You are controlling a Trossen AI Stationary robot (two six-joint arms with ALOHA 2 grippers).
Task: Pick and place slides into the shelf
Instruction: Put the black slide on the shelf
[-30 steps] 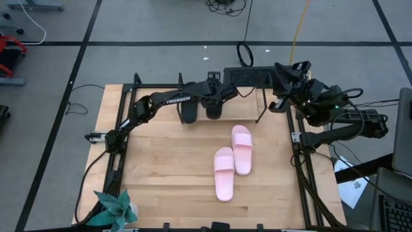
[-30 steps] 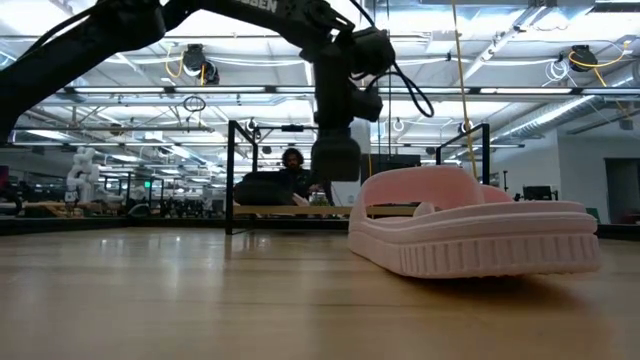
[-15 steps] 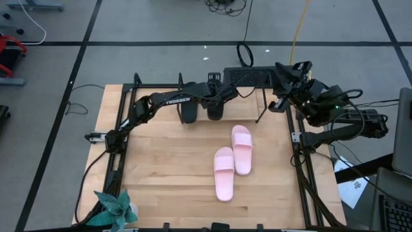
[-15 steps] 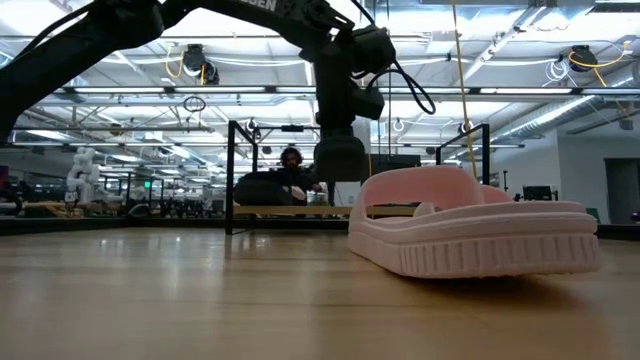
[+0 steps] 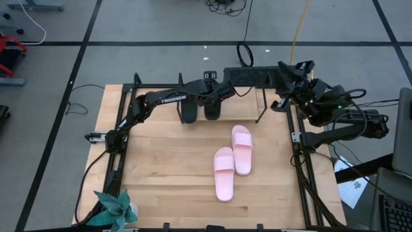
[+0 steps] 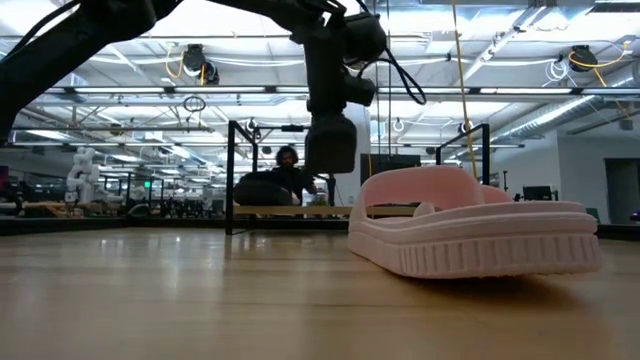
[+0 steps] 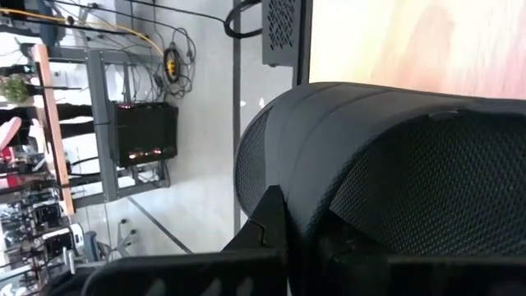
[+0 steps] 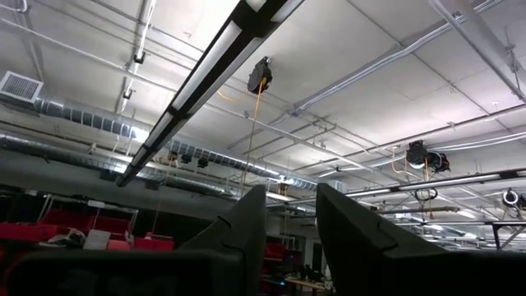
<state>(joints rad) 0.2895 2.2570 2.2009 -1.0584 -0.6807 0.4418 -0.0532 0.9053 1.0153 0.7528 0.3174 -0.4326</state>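
Observation:
One black slide [image 5: 211, 108] hangs from my left gripper [image 5: 208, 90] above the shelf [image 5: 248, 103] at the table's far edge; the low view shows this slide [image 6: 330, 145] clear of the shelf board [image 6: 400, 211]. The other black slide [image 5: 188, 111] sits on the shelf just to its left, sole on the board [image 6: 262, 188]. Two pink slides [image 5: 242, 149] [image 5: 224, 173] lie soles down mid-table, side by side and touching; one [image 6: 470, 225] fills the low view's right. My right gripper [image 8: 292, 222] is parked past the far right corner, pointing at the ceiling, slightly open. My left gripper is shut on the black slide at its wide strap [image 7: 329, 156], coming from above. One finger [image 7: 267, 222] shows against the strap's edge; the slide hides the other. The slide hangs below the fingers, lifted clear of the shelf board and the table.
A small plant [image 5: 116, 209] stands at the near left corner. A black perforated box [image 5: 244, 77] sits beyond the shelf, and black frame posts [image 5: 299, 161] run along the table's sides. A person [image 6: 288, 160] sits in the room behind. Bare wood lies left of the pink slides.
My left gripper has risen a little and shifted slightly toward the table's left, still shut on the black slide. The slide has gone up with it and hangs higher above the shelf board.

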